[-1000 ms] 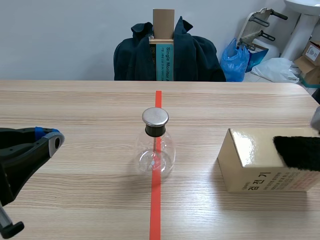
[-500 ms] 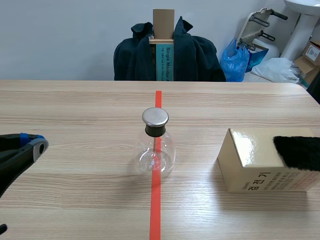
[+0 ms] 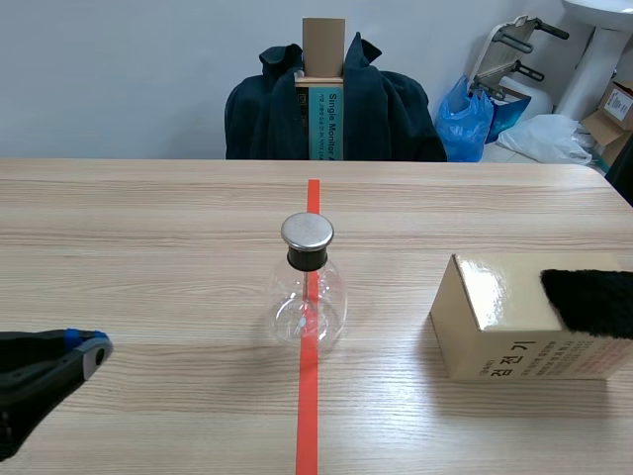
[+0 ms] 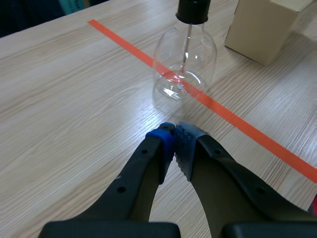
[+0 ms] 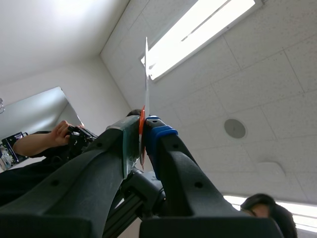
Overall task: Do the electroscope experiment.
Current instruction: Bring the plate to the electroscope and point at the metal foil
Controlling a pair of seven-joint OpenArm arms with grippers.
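Flask (image 4: 183, 64) ahead of pressed-together left gripper (image 4: 174, 131); thin strip (image 5: 146, 74) pinched in right gripper (image 5: 142, 134).

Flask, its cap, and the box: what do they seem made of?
Flask: probably clear glass; it is see-through with bright glints. Cap: metal, by its dull grey sheen. Box: glossy tan cardboard, by its sharp edges and the light reflected on top.

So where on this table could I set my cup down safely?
The whole far strip of the table behind the glass flask is bare, as is the wide left stretch between flask and the left arm's shut jaws. Tightest: the gap between flask and cardboard box.
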